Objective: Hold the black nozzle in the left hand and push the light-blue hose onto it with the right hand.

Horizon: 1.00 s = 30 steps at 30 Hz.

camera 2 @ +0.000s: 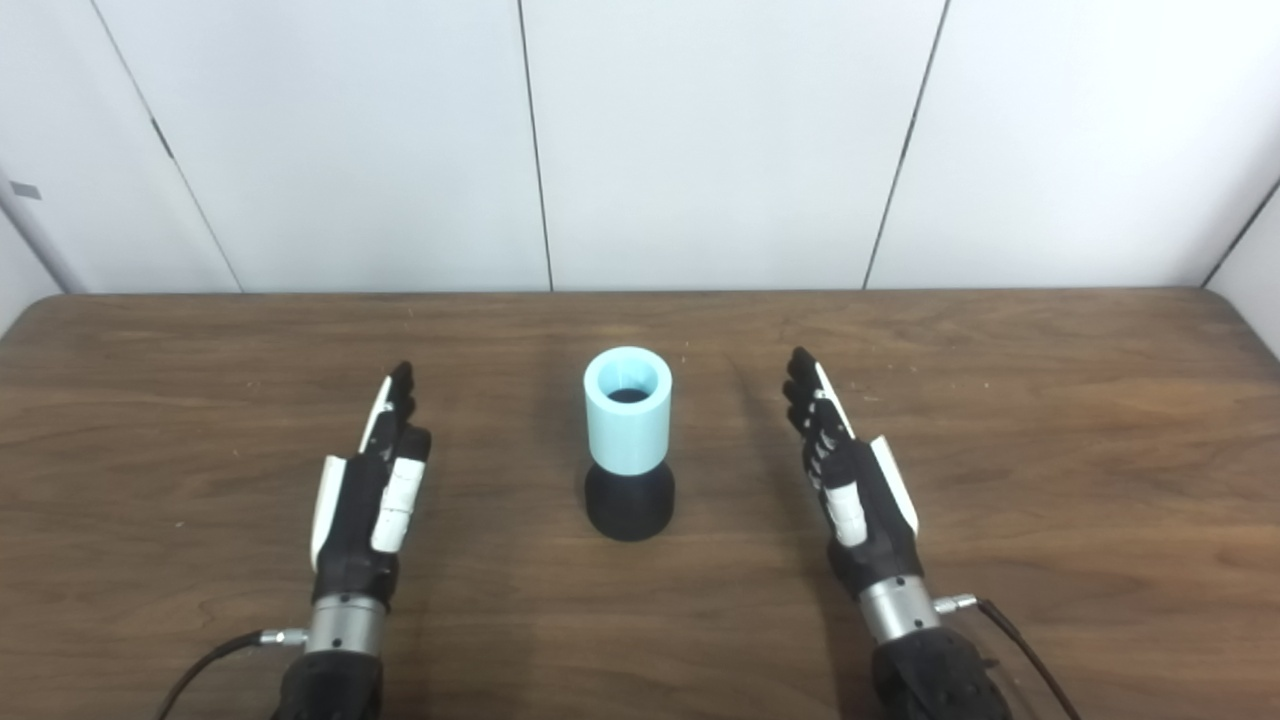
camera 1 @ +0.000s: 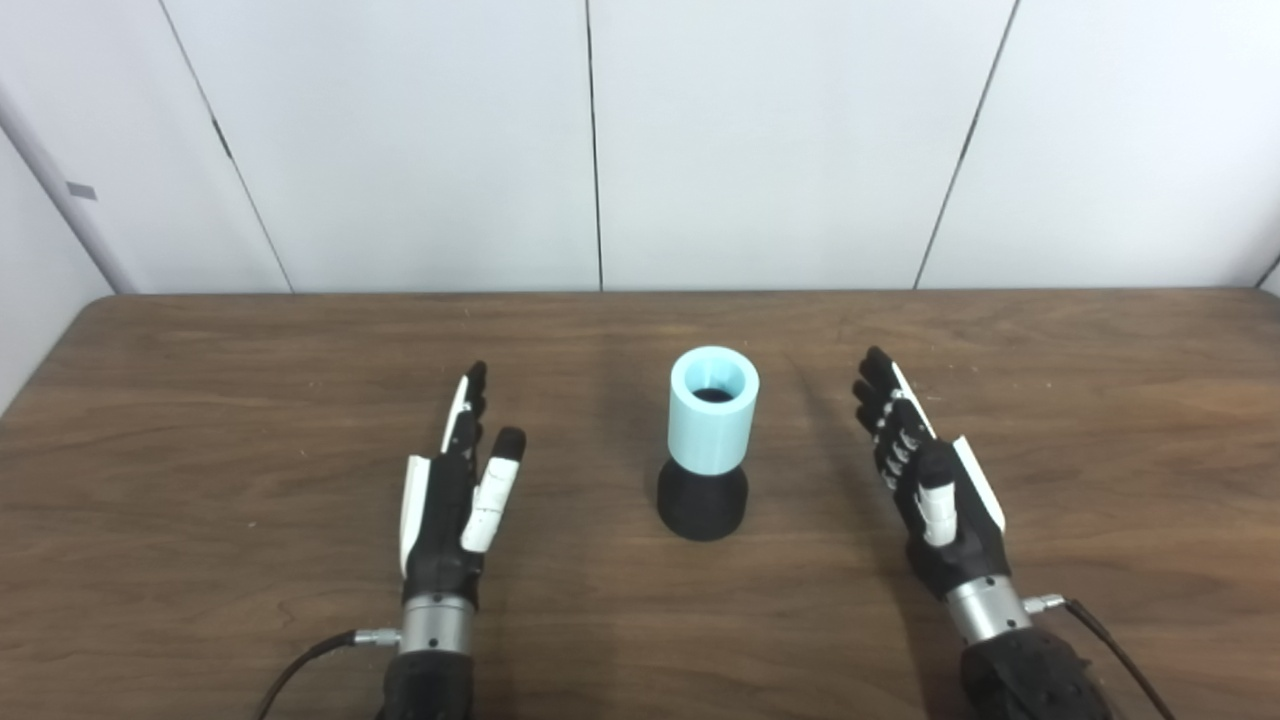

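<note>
A short light-blue cylindrical hose piece [camera 1: 713,410] stands upright on the flared black nozzle [camera 1: 702,503], the two joined as one stack at the middle of the brown wood-grain table [camera 1: 200,400]. The hose's open top faces the cameras, and inside it only a dark round patch shows; whether that is the nozzle's tip or shadow cannot be told. How far the hose is seated over the nozzle is hidden by its own wall. The left hand [camera 1: 455,500] lies to the left of the stack, well apart from it, its fingers [camera 1: 466,400] stretched forward and holding nothing. The right hand [camera 1: 925,470] lies to the right, also apart, fingers [camera 2: 805,385] extended and empty. Both forearms are cut off by the bottom edge, and a thin dark cable [camera 1: 300,665] leaves the left wrist and another [camera 1: 1115,650] the right wrist. Behind the table's far edge rises a plain white panelled wall [camera 1: 400,140] with thin dark vertical seams.
</note>
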Each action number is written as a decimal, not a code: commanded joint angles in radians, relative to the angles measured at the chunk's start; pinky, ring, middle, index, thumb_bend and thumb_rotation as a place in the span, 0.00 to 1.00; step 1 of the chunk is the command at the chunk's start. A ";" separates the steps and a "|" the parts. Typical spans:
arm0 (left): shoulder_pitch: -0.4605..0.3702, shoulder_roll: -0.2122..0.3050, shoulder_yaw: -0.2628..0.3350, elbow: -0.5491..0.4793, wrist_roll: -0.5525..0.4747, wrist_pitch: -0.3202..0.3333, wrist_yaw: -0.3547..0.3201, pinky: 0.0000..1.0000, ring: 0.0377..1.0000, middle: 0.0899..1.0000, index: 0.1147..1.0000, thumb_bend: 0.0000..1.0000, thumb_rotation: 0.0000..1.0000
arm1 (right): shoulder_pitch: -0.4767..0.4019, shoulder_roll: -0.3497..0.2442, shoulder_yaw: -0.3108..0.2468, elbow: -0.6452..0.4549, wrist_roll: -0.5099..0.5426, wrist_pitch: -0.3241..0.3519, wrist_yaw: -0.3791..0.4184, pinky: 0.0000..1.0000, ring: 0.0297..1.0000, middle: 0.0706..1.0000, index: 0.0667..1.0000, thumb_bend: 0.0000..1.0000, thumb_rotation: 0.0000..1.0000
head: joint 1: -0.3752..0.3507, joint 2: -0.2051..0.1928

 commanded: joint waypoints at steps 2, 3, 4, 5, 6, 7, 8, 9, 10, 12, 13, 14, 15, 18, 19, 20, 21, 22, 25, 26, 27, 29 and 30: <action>-0.038 -0.006 0.012 -0.044 -0.050 0.037 -0.023 1.00 1.00 1.00 1.00 1.00 1.00 | -0.029 0.003 -0.010 -0.027 0.000 -0.003 0.003 1.00 1.00 1.00 1.00 0.89 1.00 | 0.000 0.002; -0.041 -0.002 0.012 -0.048 -0.056 0.052 -0.032 1.00 1.00 1.00 1.00 1.00 1.00 | -0.029 0.004 -0.009 -0.026 -0.008 -0.004 0.000 1.00 1.00 1.00 1.00 0.89 1.00 | -0.001 0.002; -0.042 0.001 0.012 -0.051 -0.059 0.062 -0.037 1.00 1.00 1.00 1.00 1.00 1.00 | -0.029 0.006 -0.009 -0.026 -0.013 -0.005 -0.002 1.00 1.00 1.00 1.00 0.89 1.00 | -0.001 0.002; -0.044 0.010 0.008 -0.053 -0.060 0.070 -0.048 1.00 1.00 1.00 1.00 1.00 1.00 | -0.028 0.008 -0.009 -0.026 -0.022 -0.007 -0.006 1.00 1.00 1.00 1.00 0.89 1.00 | -0.004 0.002; -0.046 0.022 0.004 -0.054 -0.061 0.073 -0.062 1.00 1.00 1.00 1.00 1.00 1.00 | -0.027 0.011 -0.010 -0.028 -0.030 -0.008 -0.012 1.00 1.00 1.00 1.00 0.88 1.00 | -0.004 0.002; -0.046 0.031 0.001 -0.055 -0.062 0.075 -0.071 1.00 1.00 1.00 1.00 1.00 1.00 | -0.025 0.014 -0.012 -0.030 -0.037 -0.008 -0.015 1.00 1.00 1.00 1.00 0.86 1.00 | -0.007 0.003; -0.049 0.044 -0.001 -0.053 -0.063 0.071 -0.081 1.00 1.00 1.00 1.00 1.00 1.00 | -0.023 0.020 -0.015 -0.033 -0.047 -0.011 -0.025 1.00 1.00 1.00 1.00 0.84 1.00 | -0.010 0.003; -0.051 0.055 -0.001 -0.051 -0.065 0.067 -0.089 1.00 1.00 1.00 1.00 1.00 1.00 | -0.022 0.025 -0.017 -0.035 -0.054 -0.012 -0.032 1.00 1.00 1.00 1.00 0.82 1.00 | -0.012 0.003; -0.052 0.061 -0.001 -0.049 -0.068 0.064 -0.093 1.00 1.00 1.00 1.00 1.00 1.00 | -0.021 0.029 -0.019 -0.037 -0.059 -0.013 -0.036 1.00 1.00 1.00 1.00 0.80 1.00 | -0.013 0.003; -0.058 0.075 0.002 -0.038 -0.074 0.056 -0.097 1.00 1.00 1.00 1.00 1.00 1.00 | -0.024 0.037 -0.023 -0.034 -0.070 -0.012 -0.046 1.00 1.00 1.00 1.00 0.79 1.00 | -0.015 0.003; -0.061 0.080 0.004 -0.034 -0.079 0.053 -0.099 1.00 1.00 1.00 1.00 1.00 1.00 | -0.025 0.040 -0.024 -0.031 -0.071 -0.011 -0.048 1.00 1.00 1.00 1.00 0.78 1.00 | -0.017 0.003; -0.064 0.084 0.007 -0.029 -0.084 0.051 -0.100 1.00 1.00 1.00 1.00 1.00 1.00 | -0.026 0.042 -0.026 -0.029 -0.071 -0.011 -0.050 1.00 1.00 1.00 1.00 0.78 1.00 | -0.018 0.003; -0.067 0.086 0.009 -0.024 -0.089 0.049 -0.101 1.00 1.00 1.00 1.00 1.00 1.00 | -0.027 0.045 -0.028 -0.028 -0.069 -0.010 -0.050 1.00 1.00 1.00 1.00 0.78 1.00 | -0.019 0.003; -0.071 0.089 0.012 -0.010 -0.096 0.037 -0.103 1.00 1.00 1.00 1.00 1.00 1.00 | -0.026 0.052 -0.033 -0.033 -0.058 -0.001 -0.048 1.00 1.00 1.00 1.00 0.78 1.00 | -0.020 0.003; -0.072 0.089 0.011 -0.007 -0.095 0.033 -0.103 1.00 1.00 1.00 1.00 1.00 1.00 | -0.026 0.054 -0.034 -0.035 -0.054 0.002 -0.045 1.00 1.00 1.00 1.00 0.78 1.00 | -0.020 0.003; -0.073 0.089 0.010 -0.004 -0.093 0.029 -0.103 1.00 1.00 1.00 1.00 1.00 1.00 | -0.025 0.055 -0.035 -0.037 -0.050 0.005 -0.043 1.00 1.00 1.00 1.00 0.78 0.99 | -0.020 0.003; -0.073 0.089 0.009 -0.001 -0.091 0.025 -0.102 1.00 1.00 1.00 1.00 1.00 1.00 | -0.025 0.056 -0.036 -0.038 -0.046 0.007 -0.041 1.00 1.00 1.00 1.00 0.78 0.99 | -0.020 0.003; -0.074 0.090 0.008 0.002 -0.089 0.020 -0.102 1.00 1.00 1.00 1.00 1.00 1.00 | -0.025 0.057 -0.036 -0.038 -0.043 0.009 -0.040 1.00 1.00 1.00 1.00 0.78 0.99 | -0.019 0.003; -0.074 0.091 0.003 0.009 -0.078 0.007 -0.100 1.00 1.00 1.00 1.00 1.00 1.00 | -0.024 0.059 -0.040 -0.044 -0.024 0.023 -0.035 1.00 1.00 1.00 1.00 0.80 0.98 | -0.019 0.004; -0.073 0.092 0.002 0.010 -0.074 0.003 -0.099 1.00 1.00 1.00 1.00 1.00 1.00 | -0.024 0.060 -0.041 -0.047 -0.015 0.030 -0.034 1.00 1.00 1.00 1.00 0.81 0.98 | -0.019 0.004; -0.073 0.093 0.001 0.011 -0.072 0.000 -0.099 1.00 1.00 1.00 1.00 1.00 1.00 | -0.024 0.060 -0.042 -0.049 -0.009 0.035 -0.033 1.00 1.00 1.00 1.00 0.83 0.97 | -0.019 0.004; -0.073 0.095 -0.002 0.015 -0.060 -0.007 -0.095 1.00 1.00 1.00 1.00 1.00 1.00 | -0.024 0.064 -0.044 -0.054 0.006 0.047 -0.032 1.00 1.00 1.00 1.00 0.84 0.96 | -0.020 0.004; -0.072 0.095 -0.003 0.017 -0.056 -0.010 -0.094 1.00 1.00 1.00 1.00 1.00 1.00 | -0.023 0.065 -0.045 -0.055 0.012 0.051 -0.032 1.00 1.00 1.00 1.00 0.84 0.96 | -0.020 0.004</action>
